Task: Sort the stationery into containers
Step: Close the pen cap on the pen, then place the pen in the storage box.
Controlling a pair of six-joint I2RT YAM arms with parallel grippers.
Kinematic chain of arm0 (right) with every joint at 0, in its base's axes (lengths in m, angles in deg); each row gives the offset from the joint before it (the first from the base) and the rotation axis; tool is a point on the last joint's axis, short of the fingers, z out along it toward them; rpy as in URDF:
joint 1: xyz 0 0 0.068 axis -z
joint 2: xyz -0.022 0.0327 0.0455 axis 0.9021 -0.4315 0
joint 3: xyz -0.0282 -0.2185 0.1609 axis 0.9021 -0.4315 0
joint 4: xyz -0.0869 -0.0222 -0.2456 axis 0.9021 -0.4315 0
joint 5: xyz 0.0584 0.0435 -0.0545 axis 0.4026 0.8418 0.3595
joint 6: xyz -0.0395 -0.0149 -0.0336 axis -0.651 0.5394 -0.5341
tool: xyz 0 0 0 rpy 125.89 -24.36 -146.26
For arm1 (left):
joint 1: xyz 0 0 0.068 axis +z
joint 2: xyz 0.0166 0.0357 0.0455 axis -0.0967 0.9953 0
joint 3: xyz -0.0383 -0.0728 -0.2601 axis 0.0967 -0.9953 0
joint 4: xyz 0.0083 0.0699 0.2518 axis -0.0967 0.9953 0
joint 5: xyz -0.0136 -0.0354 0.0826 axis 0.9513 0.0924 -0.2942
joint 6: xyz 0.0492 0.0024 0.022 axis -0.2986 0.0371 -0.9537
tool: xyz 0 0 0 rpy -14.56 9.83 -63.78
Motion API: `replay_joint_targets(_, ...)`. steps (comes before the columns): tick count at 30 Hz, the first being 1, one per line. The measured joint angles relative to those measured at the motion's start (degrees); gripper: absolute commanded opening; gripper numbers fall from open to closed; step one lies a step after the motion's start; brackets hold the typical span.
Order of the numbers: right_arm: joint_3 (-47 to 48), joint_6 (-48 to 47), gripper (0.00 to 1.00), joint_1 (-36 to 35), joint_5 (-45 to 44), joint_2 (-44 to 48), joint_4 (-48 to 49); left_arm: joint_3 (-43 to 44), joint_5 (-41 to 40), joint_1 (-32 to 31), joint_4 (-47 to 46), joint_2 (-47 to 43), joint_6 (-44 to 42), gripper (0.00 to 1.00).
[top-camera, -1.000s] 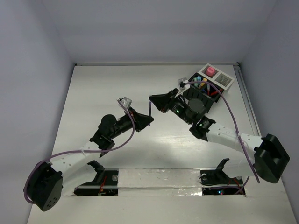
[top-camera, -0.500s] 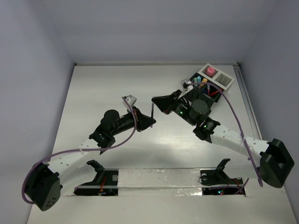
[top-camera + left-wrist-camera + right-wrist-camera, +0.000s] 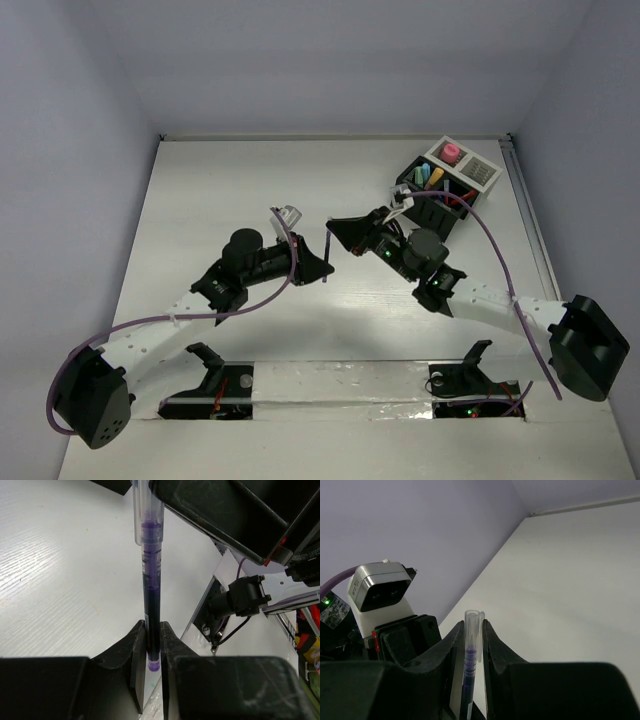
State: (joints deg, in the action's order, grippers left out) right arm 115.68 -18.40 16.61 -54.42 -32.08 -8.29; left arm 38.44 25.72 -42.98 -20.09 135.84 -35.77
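Top external view showed my left pincer (image 3: 316, 265) clamped shut on one end of the dark blue pen (image 3: 327, 256), clear of the worktop (image 3: 220, 190). I judged this a handover, since my right pincer (image 3: 337, 232) gripped its clear end. The pen's long axis ran near-to-far between them, well short of the organizer box (image 3: 452, 212).

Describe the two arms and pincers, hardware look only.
Left arm and right arm: white links with small holes, black joint housings, a purple cable along each. Left pincer and right pincer: matte black, tapered fingers, red trim behind. Grey camera box at the wrist.
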Motion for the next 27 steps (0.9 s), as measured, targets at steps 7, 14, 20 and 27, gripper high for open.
replay_joint_targets(7,-1.9,2.0,0.00,-2.0,-2.0,-1.2,3.7,1.2,1.0,0.0,3.7,0.1,0.1,0.00)
replay_joint_targets(14,-1.3,1.9,0.00,-3.4,-6.7,3.5,-1.6,1.1,3.9,0.1,0.0,0.1,1.9,0.00)
replay_joint_targets(20,4.8,0.4,0.00,-3.7,-10.5,3.9,-9.6,-0.7,2.8,0.0,-8.6,0.9,2.9,0.17)
replay_joint_targets(27,10.0,-0.9,0.00,5.6,-10.4,-0.6,-20.3,-1.7,-0.7,-0.3,-16.4,1.6,1.6,0.60)
